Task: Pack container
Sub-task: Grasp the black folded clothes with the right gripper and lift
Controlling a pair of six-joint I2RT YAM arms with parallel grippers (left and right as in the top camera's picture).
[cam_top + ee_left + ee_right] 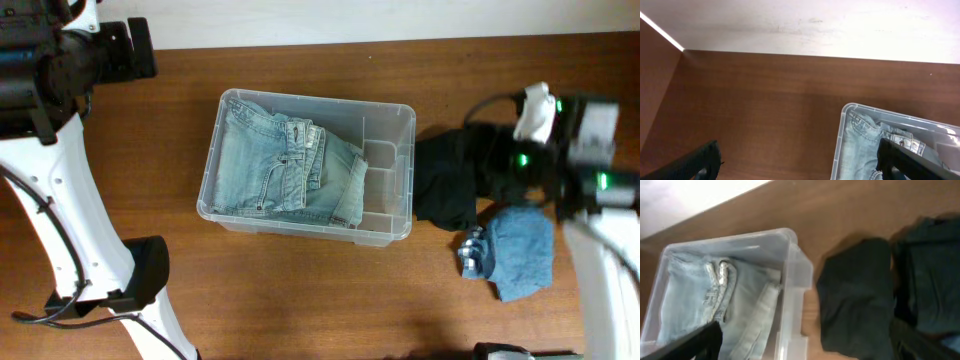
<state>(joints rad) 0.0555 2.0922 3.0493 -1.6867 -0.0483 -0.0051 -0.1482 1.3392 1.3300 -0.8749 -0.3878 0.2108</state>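
Note:
The clear plastic container (pixel 385 230) stands mid-table with folded light-blue jeans (pixel 280 165) filling its left part; its right end is bare. It also shows in the left wrist view (pixel 840 140) and the right wrist view (pixel 790 280). A black garment (pixel 448 182) lies just right of the container, also in the right wrist view (pixel 860 295). A folded blue garment (pixel 522 252) lies in front of it. My right gripper (pixel 805 347) is open and empty, above the black garment. My left gripper (pixel 800 165) is open and empty, over bare table by the container's far left corner.
A small grey-silver item (pixel 470 255) lies against the blue garment's left edge. The left arm's white link and base (pixel 90 270) stand at the table's front left. A pale wall (pixel 815 25) borders the table's far edge.

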